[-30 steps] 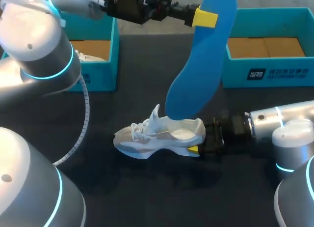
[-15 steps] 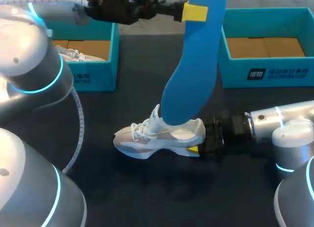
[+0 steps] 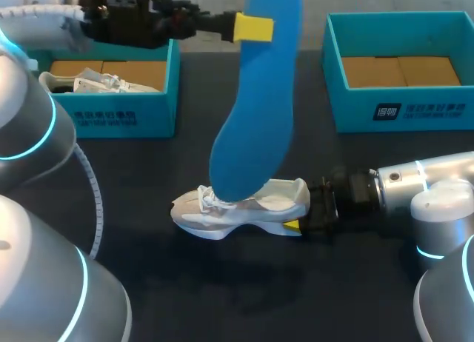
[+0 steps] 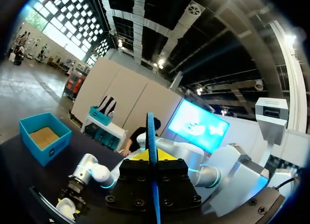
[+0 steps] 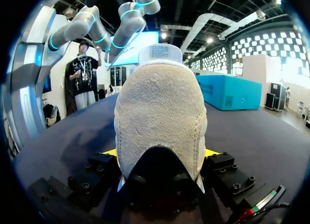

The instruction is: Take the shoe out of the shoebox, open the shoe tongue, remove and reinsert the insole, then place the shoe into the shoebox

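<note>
Head view: the white lace-up sneaker (image 3: 255, 206) stands on its sole on the dark tabletop (image 3: 185, 283), toe toward the left arm's side, outside both boxes. The right hand (image 3: 295, 222) comes in low from the right and clamps its heel. In the right wrist view that pale heel (image 5: 160, 112) fills the gap between the yellow fingertips (image 5: 109, 152), which press it from both sides. The long blue foam insole (image 3: 255, 105) hangs nearly upright above the sneaker, its lower end overlapping the laces; whether it touches them cannot be told. The left hand (image 3: 254, 28) pinches the insole near its upper end. In the left wrist view the insole (image 4: 151, 132) appears edge-on as a thin blue strip gripped between that hand's (image 4: 154, 158) fingers. At the tabletop's far side, the left teal cardboard shoebox (image 3: 159, 98) holds a second white sneaker (image 3: 96, 81), and the right teal cardboard shoebox (image 3: 370, 98) shows its brown floor.
</note>
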Action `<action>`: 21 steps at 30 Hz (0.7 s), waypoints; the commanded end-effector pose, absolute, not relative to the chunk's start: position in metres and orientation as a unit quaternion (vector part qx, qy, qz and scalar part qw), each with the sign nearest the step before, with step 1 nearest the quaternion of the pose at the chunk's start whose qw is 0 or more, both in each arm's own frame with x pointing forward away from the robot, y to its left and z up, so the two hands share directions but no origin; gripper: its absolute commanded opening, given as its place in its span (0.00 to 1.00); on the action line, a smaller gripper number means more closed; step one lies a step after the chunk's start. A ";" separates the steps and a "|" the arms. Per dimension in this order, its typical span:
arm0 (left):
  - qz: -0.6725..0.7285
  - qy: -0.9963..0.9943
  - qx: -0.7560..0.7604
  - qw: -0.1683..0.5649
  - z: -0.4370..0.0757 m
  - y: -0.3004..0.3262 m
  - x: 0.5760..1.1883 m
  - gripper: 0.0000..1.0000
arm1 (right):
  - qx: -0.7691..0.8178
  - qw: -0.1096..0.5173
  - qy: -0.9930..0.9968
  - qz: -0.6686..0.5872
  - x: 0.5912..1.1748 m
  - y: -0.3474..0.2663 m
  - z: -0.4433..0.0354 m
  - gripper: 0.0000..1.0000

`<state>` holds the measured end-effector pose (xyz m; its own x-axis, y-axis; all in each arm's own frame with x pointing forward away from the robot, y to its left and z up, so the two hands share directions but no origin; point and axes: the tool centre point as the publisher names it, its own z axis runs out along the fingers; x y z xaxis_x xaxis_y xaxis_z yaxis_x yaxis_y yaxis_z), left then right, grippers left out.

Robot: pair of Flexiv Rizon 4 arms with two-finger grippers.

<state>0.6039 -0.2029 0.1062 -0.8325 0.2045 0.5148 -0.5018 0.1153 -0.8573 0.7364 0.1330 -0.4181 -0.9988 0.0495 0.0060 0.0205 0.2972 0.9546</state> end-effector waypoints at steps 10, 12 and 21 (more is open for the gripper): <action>0.661 -0.701 0.072 0.256 0.128 -0.194 0.587 0.00 | 0.022 0.012 0.806 0.591 0.736 0.135 -0.419 0.00; 0.661 -0.703 0.072 0.254 0.128 -0.193 0.583 0.00 | 0.022 0.012 0.806 0.591 0.736 0.135 -0.419 0.00; 0.651 -0.709 0.084 0.257 0.120 -0.193 0.576 0.00 | 0.022 0.012 0.806 0.591 0.736 0.135 -0.419 0.00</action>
